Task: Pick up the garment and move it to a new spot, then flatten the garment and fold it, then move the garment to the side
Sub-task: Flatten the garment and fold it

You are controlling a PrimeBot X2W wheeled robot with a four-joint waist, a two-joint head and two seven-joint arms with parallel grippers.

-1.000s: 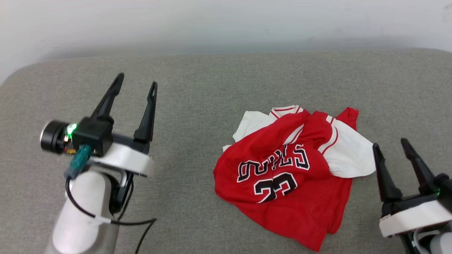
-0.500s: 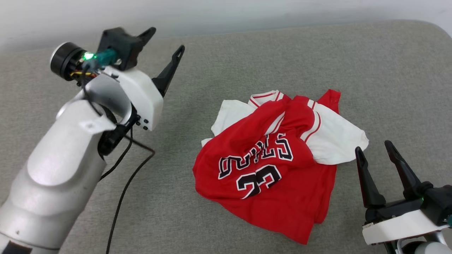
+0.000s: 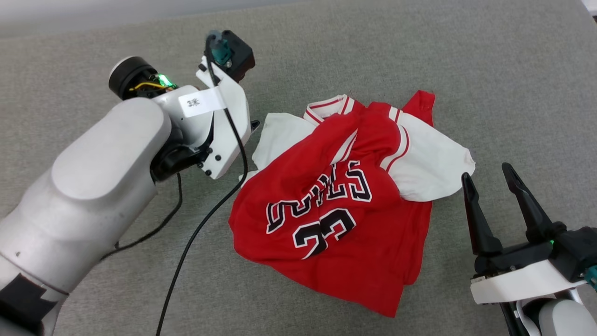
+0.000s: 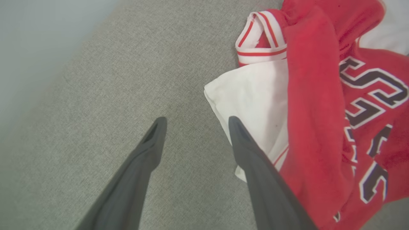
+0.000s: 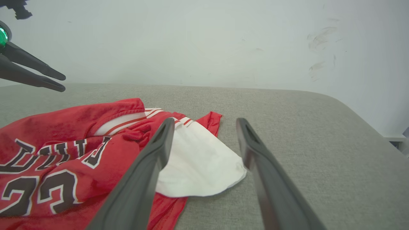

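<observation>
Across the grey upholstered surface (image 3: pixel 466 70) I see the garment (image 3: pixel 336 219) lying crumpled near the middle, red front up with its black lettering showing and a white sleeve out to each side. My left gripper (image 4: pixel 196 119) points down just beside the nearer sleeve, jaws wide apart; whether it touches, I can't tell. My right gripper (image 3: pixel 486 171) sits near the other sleeve, jaws apart, empty. A black cable (image 3: pixel 205 219) trails from the left wrist.

Bare cushion (image 3: pixel 489 70) rings the garment (image 3: pixel 345 205); a black cable (image 3: pixel 205 219) lies left.
</observation>
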